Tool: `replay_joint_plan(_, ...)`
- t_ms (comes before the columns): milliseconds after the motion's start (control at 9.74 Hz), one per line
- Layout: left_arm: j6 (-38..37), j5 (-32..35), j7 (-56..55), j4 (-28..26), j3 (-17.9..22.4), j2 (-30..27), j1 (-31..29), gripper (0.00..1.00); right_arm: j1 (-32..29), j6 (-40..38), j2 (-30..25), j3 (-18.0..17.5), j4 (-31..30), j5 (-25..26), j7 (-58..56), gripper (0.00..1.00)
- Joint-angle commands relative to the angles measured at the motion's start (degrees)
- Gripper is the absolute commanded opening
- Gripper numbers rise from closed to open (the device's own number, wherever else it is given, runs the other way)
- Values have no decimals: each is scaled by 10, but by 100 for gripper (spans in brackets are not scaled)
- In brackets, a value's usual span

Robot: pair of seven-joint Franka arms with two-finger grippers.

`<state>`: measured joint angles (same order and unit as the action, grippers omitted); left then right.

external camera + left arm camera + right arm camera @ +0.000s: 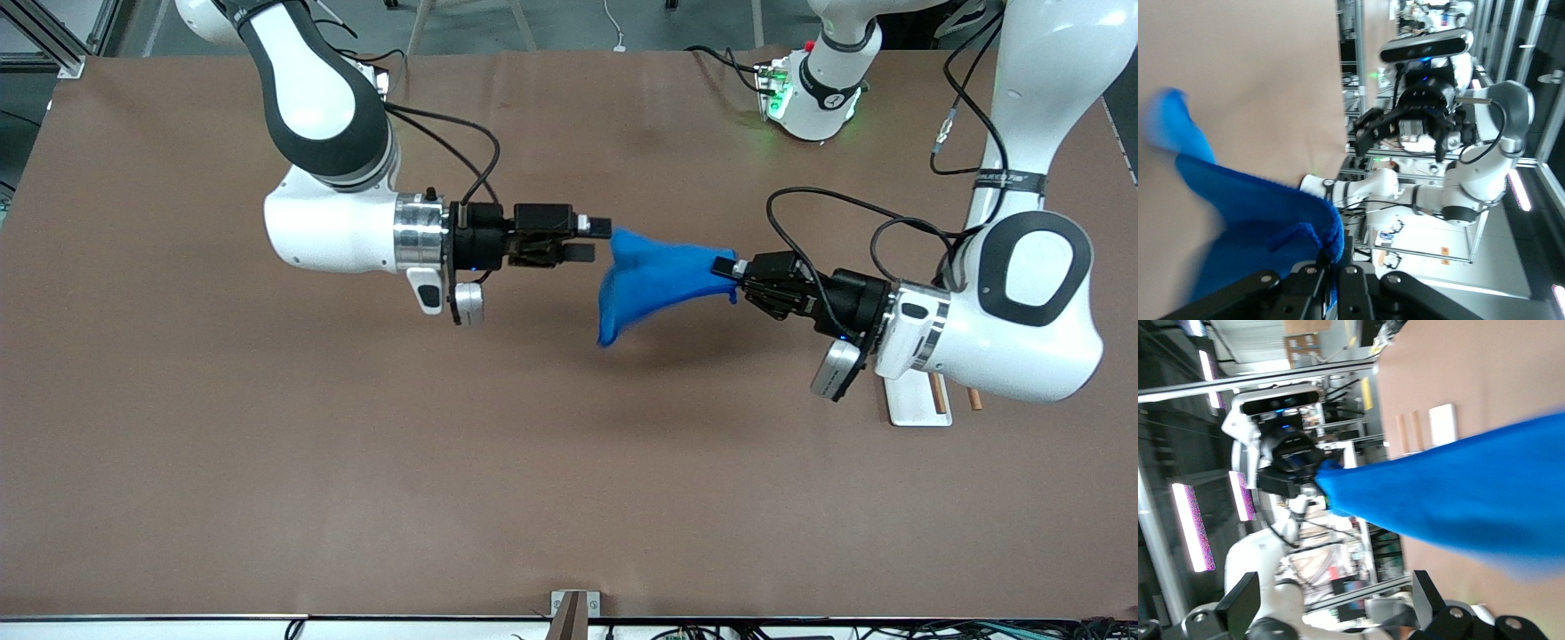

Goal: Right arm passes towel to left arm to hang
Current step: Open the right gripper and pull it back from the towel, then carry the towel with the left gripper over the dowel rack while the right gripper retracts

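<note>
Claw of the left arm is pinched tight on one end of the towel, which hangs in the air over the middle of the desk, touching nothing else. From the front, the cloth fans out from that grip and droops at its free end, casting a soft shadow on the brown surface below. Claw of the right arm sits just beside the free end with its fingers spread wide and nothing between them.

The left wrist view shows what the front cannot: the blue cloth bunched right between the black fingers, with a stitched edge curling there, and the right arm's claw seen head-on, open. The right wrist view shows its own spread fingertips well clear of the cloth (blurred here), and the left claw gripping the towel's other end.

A white block with brown rods lies under the left arm.
</note>
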<state>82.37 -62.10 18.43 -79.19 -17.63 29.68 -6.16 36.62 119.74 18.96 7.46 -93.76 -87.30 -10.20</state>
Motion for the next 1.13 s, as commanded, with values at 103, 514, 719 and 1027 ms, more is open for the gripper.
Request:
replay_joint_plan(103,3,71,-28,-2,4,-11,-11,0,-36,-2,-2,-3,-39,177,-1,100)
replay_joint_plan(514,5,203,-82,10,5,-29,-13,0,-84,-6,-44,47,-98,437,1,100)
replay_joint_plan(719,7,267,-139,22,4,-30,-15,0,-109,-23,-75,90,-114,540,-1,100)
replay_joint_plan(1027,8,335,-180,24,4,-41,-32,1,-185,-87,-82,121,-72,650,-5,100)
